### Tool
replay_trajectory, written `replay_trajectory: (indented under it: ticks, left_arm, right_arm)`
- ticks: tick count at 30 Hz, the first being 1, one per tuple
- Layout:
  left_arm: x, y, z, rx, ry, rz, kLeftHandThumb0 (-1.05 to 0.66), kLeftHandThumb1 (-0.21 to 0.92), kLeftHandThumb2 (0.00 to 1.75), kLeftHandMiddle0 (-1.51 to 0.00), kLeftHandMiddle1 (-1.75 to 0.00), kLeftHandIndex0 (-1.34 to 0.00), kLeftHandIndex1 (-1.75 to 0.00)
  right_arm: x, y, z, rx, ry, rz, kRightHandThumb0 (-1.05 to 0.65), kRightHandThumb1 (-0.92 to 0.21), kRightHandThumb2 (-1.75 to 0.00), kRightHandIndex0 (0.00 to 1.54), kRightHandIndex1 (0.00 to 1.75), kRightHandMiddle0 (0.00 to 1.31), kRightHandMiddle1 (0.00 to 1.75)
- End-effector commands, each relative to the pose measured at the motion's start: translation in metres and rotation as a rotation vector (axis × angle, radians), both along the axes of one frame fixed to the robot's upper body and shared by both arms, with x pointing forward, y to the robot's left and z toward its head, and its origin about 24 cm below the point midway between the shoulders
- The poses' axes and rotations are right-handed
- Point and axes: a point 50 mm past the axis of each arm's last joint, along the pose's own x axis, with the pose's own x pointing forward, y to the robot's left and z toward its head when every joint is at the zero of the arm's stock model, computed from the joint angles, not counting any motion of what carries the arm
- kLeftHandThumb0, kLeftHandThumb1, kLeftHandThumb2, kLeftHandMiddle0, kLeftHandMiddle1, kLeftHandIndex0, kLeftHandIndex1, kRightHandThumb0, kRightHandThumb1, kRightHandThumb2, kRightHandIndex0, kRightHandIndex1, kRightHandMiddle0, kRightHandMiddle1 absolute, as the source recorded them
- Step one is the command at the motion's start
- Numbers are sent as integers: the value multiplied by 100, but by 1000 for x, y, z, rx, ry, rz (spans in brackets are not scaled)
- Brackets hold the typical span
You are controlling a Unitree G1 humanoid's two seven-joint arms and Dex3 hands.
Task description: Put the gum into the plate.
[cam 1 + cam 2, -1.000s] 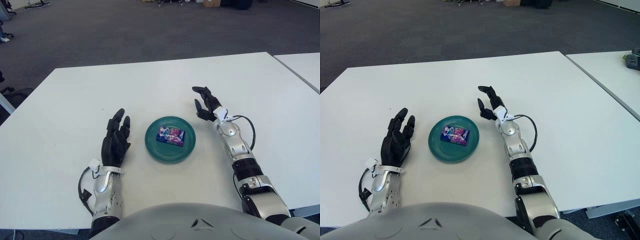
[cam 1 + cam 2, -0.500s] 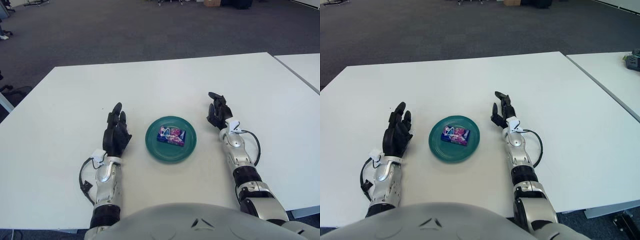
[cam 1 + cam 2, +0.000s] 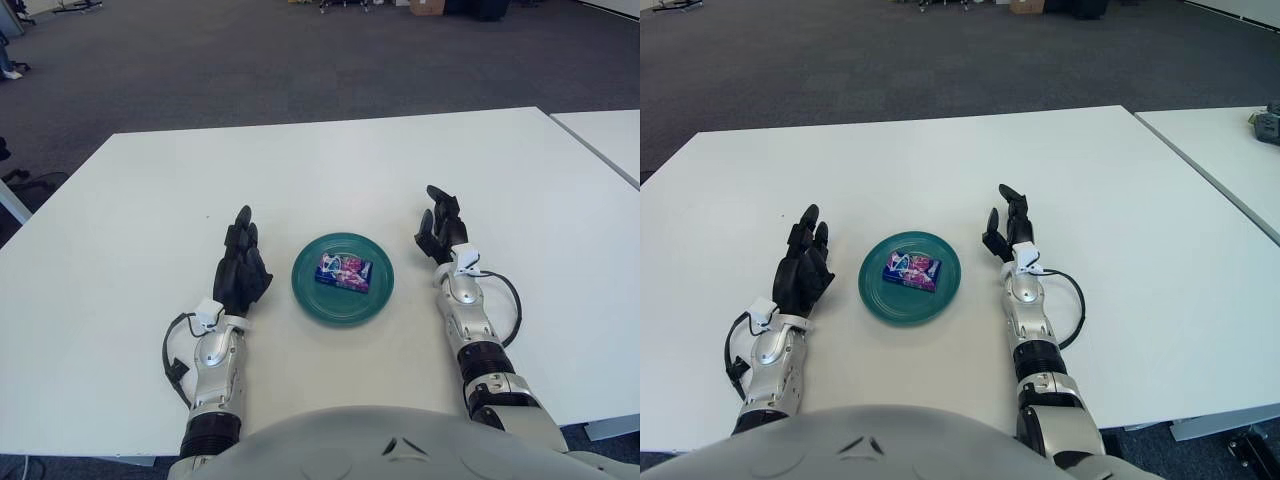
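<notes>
You've got a big white table (image 3: 330,160) filling most of the view, with a second white table (image 3: 610,135) just off its right edge and dark carpet (image 3: 250,60) behind.

Both arms come up from the bottom edge, forearms lying roughly parallel and pointing away from you, one on each side of the plate. Your left hand (image 3: 241,272) sits just left of the plate, palm down-ish, black fingers stretched forward and loosely together, holding nothing. A black cable (image 3: 172,352) loops off the wrist on the outer side.

Your right hand (image 3: 440,225) is just right of the plate, raised a bit at the wrist with the fingers pointing up and forward, relaxed and apart, also holding nothing. Another black cable (image 3: 508,300) curls out from that forearm.

The teal plate (image 3: 343,297) sits on the table between the two hands, near both but touching neither.

The gum (image 3: 344,271) is a small blue-and-purple box lying flat in the middle of the plate, slightly skewed.
</notes>
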Motion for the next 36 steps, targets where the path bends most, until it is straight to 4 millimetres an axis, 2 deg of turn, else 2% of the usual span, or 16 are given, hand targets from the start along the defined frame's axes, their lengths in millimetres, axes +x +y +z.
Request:
replay_trajectory:
  ticks: [1, 12, 25, 36]
  left_arm:
    - [-4, -1, -9, -63, 32, -26, -105, 92, 93, 0, 0, 0, -18]
    - [-8, -2, -12, -118, 42, -42, -105, 92, 96, 0, 0, 0, -14]
    - [-20, -8, -14, -195, 66, -48, -105, 92, 91, 0, 0, 0, -5]
    - [-24, -11, -15, -222, 78, -35, -105, 92, 88, 0, 0, 0, -6]
  right_arm:
    - [-21, 6, -26, 4, 129, 14, -89, -92, -98, 0, 0, 0, 0]
    - [-23, 9, -30, 25, 172, 11, -86, -92, -99, 0, 0, 2, 1]
    - [-27, 7, -29, 90, 190, 42, -95, -92, -97, 0, 0, 0, 0]
    - [-32, 8, -27, 76, 190, 92, -97, -92, -96, 0, 0, 0, 0]
